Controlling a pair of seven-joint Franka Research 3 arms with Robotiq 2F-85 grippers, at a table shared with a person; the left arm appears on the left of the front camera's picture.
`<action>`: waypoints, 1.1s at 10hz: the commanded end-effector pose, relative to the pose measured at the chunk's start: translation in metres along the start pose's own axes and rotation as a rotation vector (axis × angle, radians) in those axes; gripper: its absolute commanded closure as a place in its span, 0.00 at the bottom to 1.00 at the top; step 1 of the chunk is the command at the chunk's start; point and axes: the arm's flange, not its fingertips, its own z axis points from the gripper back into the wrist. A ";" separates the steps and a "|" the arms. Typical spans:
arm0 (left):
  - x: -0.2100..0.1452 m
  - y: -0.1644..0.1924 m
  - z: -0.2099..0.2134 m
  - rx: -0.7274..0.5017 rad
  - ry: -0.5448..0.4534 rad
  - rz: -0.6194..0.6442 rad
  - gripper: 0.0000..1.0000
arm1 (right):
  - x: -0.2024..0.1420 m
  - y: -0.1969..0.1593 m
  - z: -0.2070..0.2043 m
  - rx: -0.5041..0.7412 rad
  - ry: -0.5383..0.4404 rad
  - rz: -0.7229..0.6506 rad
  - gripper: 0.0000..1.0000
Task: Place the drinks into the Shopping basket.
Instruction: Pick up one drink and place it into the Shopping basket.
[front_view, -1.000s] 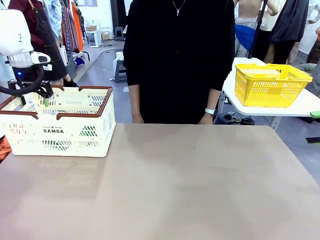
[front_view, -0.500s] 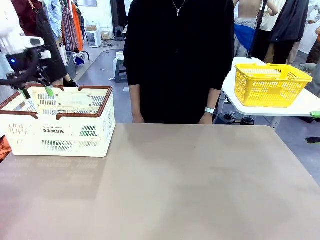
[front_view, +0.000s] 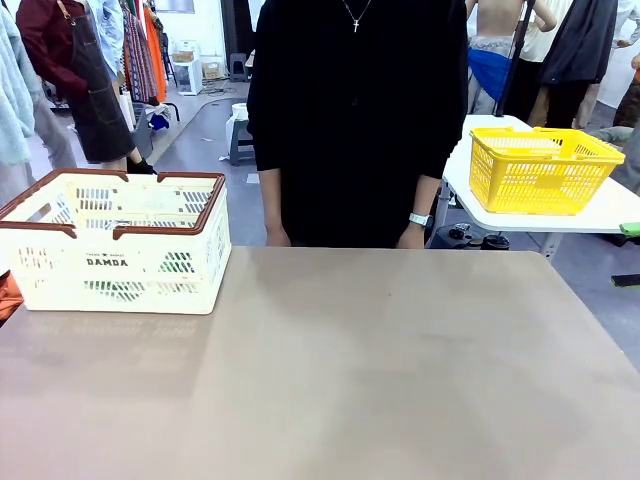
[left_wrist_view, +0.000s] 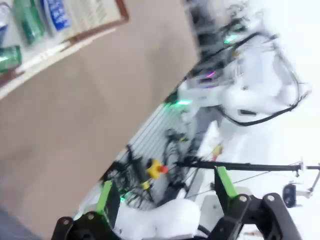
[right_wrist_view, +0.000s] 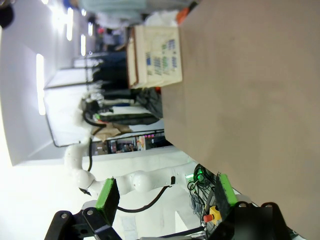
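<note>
The cream Shopping basket (front_view: 110, 262) with a brown rim stands at the table's left. Green shows through its slotted wall. In the blurred left wrist view, its rim (left_wrist_view: 75, 36) crosses the top left corner, and inside lie the drinks: a green can (left_wrist_view: 27, 20), a blue can (left_wrist_view: 54, 12) and another green can (left_wrist_view: 9, 57). My left gripper (left_wrist_view: 165, 192) is open and holds nothing, well away from the basket. My right gripper (right_wrist_view: 166, 192) is also open and holds nothing, off the table's edge, with the basket (right_wrist_view: 155, 57) far off.
A person in black stands at the far edge, with one hand (front_view: 275, 238) and the other hand (front_view: 410, 238) at the table's rim. A yellow mesh basket (front_view: 540, 170) sits on a white side table at the right. The brown tabletop (front_view: 380, 370) is bare right of the basket.
My left arm, which hung over the Shopping basket with its jaws open, has risen up and to the left, out of the front view. The basket has not moved.
</note>
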 end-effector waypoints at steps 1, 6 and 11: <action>-0.033 0.056 0.003 -0.519 -0.320 0.037 0.00 | 0.000 0.005 0.003 -0.002 0.009 -0.008 0.00; -0.057 0.061 0.011 -0.285 -0.170 0.058 0.00 | 0.000 0.005 0.003 -0.002 0.009 -0.008 0.00; -0.057 0.061 0.011 -0.285 -0.170 0.058 0.00 | 0.000 0.005 0.003 -0.002 0.009 -0.008 0.00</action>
